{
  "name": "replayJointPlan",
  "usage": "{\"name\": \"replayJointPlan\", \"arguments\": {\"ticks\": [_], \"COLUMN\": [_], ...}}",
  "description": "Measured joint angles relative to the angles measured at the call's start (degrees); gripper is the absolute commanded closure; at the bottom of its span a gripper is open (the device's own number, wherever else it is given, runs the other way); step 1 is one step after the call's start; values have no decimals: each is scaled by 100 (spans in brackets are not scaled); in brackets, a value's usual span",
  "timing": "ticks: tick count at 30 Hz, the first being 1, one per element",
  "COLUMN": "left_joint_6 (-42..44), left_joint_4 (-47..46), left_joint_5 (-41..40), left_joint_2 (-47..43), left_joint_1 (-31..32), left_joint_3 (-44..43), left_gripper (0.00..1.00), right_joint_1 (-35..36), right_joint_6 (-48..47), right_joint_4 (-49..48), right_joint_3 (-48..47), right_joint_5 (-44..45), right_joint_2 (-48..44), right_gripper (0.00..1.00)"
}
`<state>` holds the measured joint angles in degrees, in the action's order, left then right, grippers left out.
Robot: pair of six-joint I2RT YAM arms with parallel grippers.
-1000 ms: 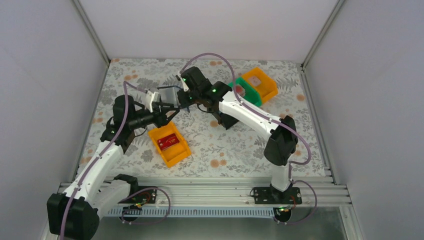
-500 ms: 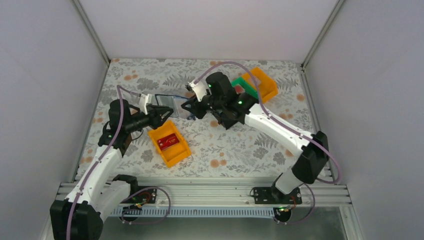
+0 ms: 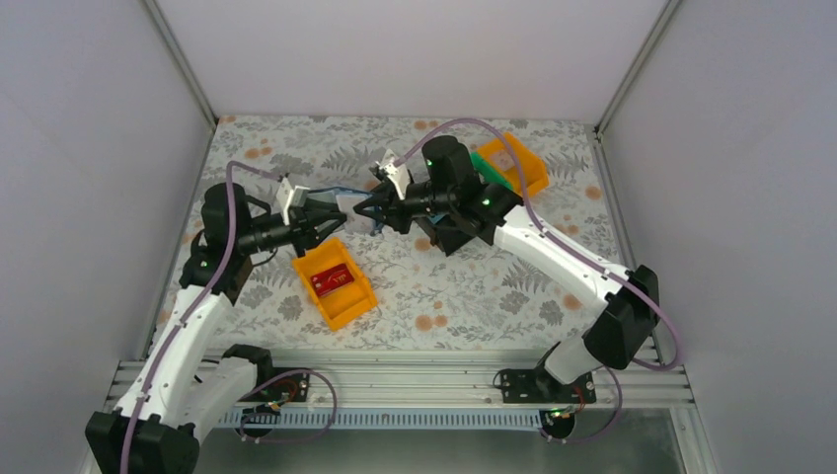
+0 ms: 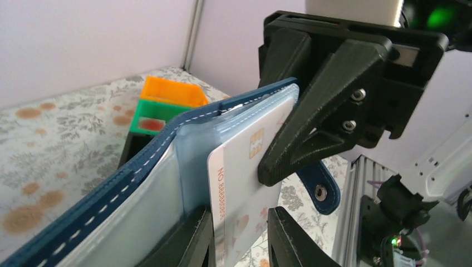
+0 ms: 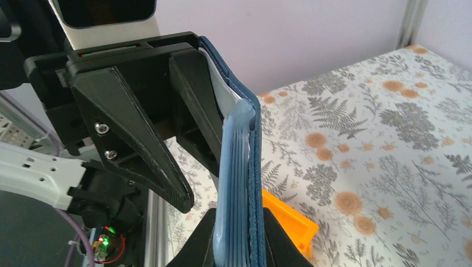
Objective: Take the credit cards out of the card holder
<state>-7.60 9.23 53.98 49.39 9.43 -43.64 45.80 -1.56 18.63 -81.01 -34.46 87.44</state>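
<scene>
- Overhead, I see both arms meeting above the desk [image 3: 474, 296], left of its middle. The card holder [image 3: 347, 204] hangs in the air between them, clear of the surface.
- The right gripper [image 5: 237, 216] is closed on the card holder. In its wrist view the navy cover and the stack of pale blue sleeves [image 5: 232, 167] stand edge-on, pinched between both fingers.
- The left gripper [image 4: 239, 216] has one finger on each side of a pinkish-white credit card [image 4: 245, 178] with a gold chip. The card juts partly out of a sleeve.
- I cannot tell whether the left fingers press this card or only flank it.
- In the left wrist view, the snap tab [image 4: 321, 192] hangs free below one finger of the right gripper, its metal stud showing.
- The near orange bin [image 3: 347, 304] sits on the desk just in front of the left gripper. A red credit card [image 3: 331, 280] lies flat inside it.
- The green bin [image 3: 491, 170] and the far orange bin [image 3: 525, 170] stand side by side at the back right, partly behind the right arm. Their contents are too small for me to tell.
</scene>
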Motion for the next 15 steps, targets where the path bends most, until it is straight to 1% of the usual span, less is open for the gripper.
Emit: {"name": "replayJointPlan", "arguments": {"ticks": [3,8,12,15], "left_joint_6": [372,542,612,623], "left_joint_4": [310,603,667,525], "left_joint_5": [61,79,385,608], "left_joint_2": [-101,-210,-284,-367], "left_joint_1": [4,2,17,46], "left_joint_3": [-184,-332,-363,-363], "left_gripper": [74,72,71,71], "right_joint_1": [-11,-20,-33,-31], "right_joint_6": [33,4,-223,-409], "right_joint_4": [-44,-103,-85,-61], "right_joint_3": [-63,-68,74,101], "right_joint_5": [-232,-474,-721,-863], "right_joint_2": [0,-46,-260,-400], "right_gripper": [96,95,95,95]}}
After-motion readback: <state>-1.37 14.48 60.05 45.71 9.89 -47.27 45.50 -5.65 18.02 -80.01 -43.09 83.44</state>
